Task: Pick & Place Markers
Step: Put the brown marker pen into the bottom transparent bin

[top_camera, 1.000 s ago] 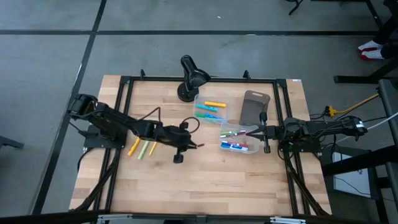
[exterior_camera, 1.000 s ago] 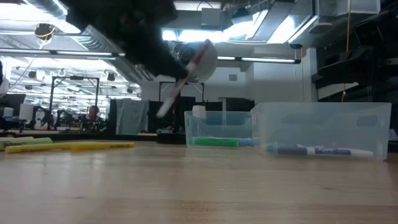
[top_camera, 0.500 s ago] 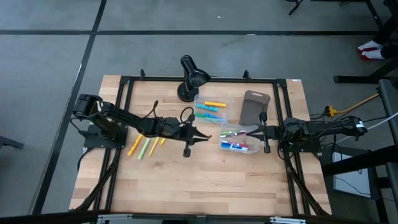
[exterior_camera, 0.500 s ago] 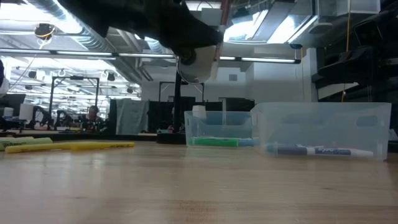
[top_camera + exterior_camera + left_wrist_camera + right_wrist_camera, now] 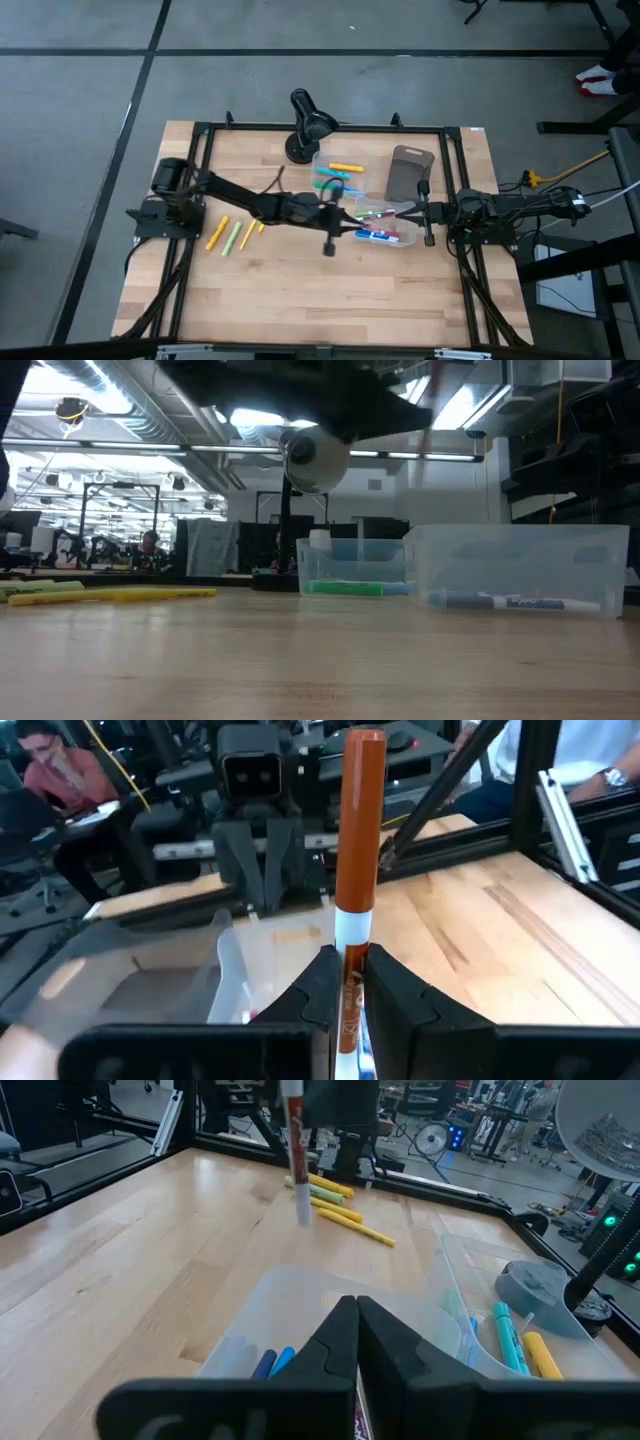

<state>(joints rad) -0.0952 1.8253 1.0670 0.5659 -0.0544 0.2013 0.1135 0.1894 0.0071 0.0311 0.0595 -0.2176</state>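
Wooden table carries two clear plastic bins: one bin directly below and ahead of the left gripper, a second bin just beside it toward the desk lamp.

Left arm reaches across the table; its gripper is clamped on a red marker, fingers pressed against the red barrel just below the white band, marker upright, hanging over the near bin's edge.

Right gripper waits at the far side of the same bin, jaws fully closed with nothing in them.

Loose yellow and green markers lie on the table well behind the left gripper.

Low view: left gripper is a dark blur; marker cannot be made out there.
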